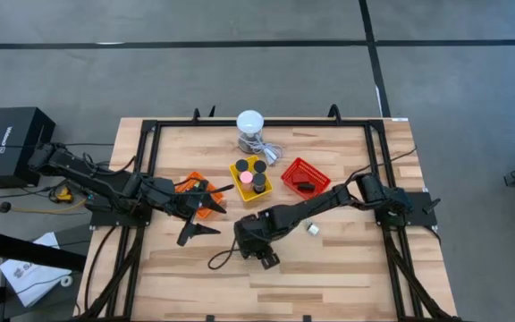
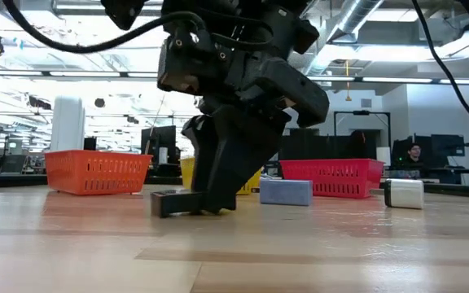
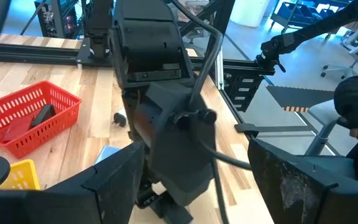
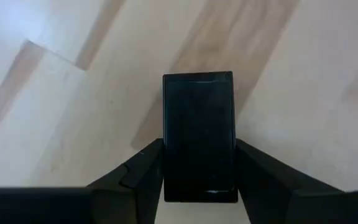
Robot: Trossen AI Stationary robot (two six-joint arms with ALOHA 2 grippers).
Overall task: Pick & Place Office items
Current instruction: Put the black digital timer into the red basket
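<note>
- Black bar (image 4: 198,137): flat on the bare wood near the table's front centre, long axis in line with the right gripper's fingers, far end pointing away from the wrist.
- Right gripper (image 2: 206,203): down at the tabletop, a finger (image 4: 143,171) against each long side of the bar, grasping it.
- Blue block (image 2: 285,191) and a silver bit (image 2: 403,194): on the wood behind.
- Left gripper (image 1: 206,209): beside the orange basket (image 1: 186,182), fingers spread, holding nothing.
- Yellow basket (image 1: 237,169): black discs (image 1: 240,165) and pink disc (image 1: 258,187) inside.
</note>
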